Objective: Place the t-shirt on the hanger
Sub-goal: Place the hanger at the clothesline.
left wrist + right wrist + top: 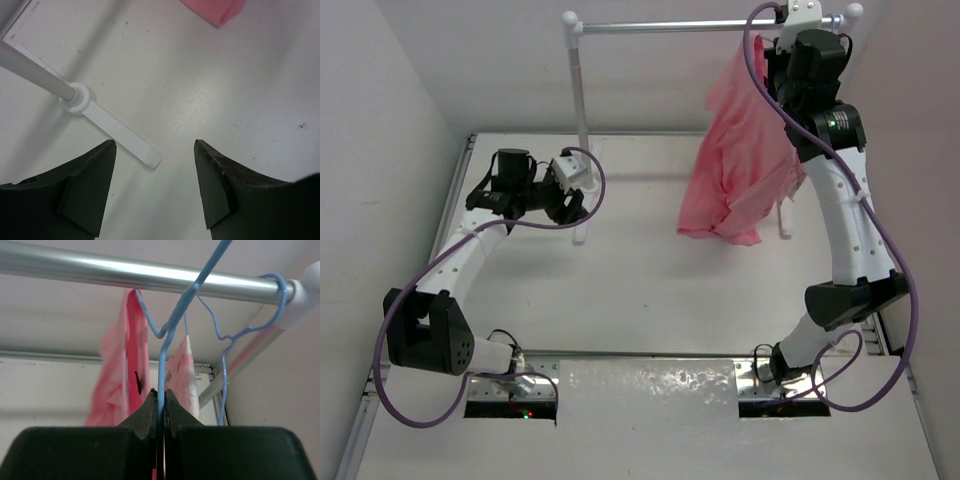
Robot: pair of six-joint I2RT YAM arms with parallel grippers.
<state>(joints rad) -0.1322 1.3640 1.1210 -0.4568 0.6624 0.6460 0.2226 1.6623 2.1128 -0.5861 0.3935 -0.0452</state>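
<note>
The salmon-pink t-shirt (740, 160) hangs from the right end of the rack's silver rod (670, 25), its hem just above the table. In the right wrist view it (112, 385) drapes left of the pale-blue wire hanger (172, 330). My right gripper (161, 397) is shut on this hanger's wire just below the rod (100, 267); its wrist (810, 55) is up at the rod. My left gripper (565, 205) is open and empty, well above the table beside the rack's left foot (120, 135). A corner of the shirt (215, 10) shows in the left wrist view.
A second blue hanger (280, 290) hooks over the rod at its right end. The rack's white left post (578, 100) stands mid-table. A crinkled clear sheet (650, 395) lies at the near edge between the arm bases.
</note>
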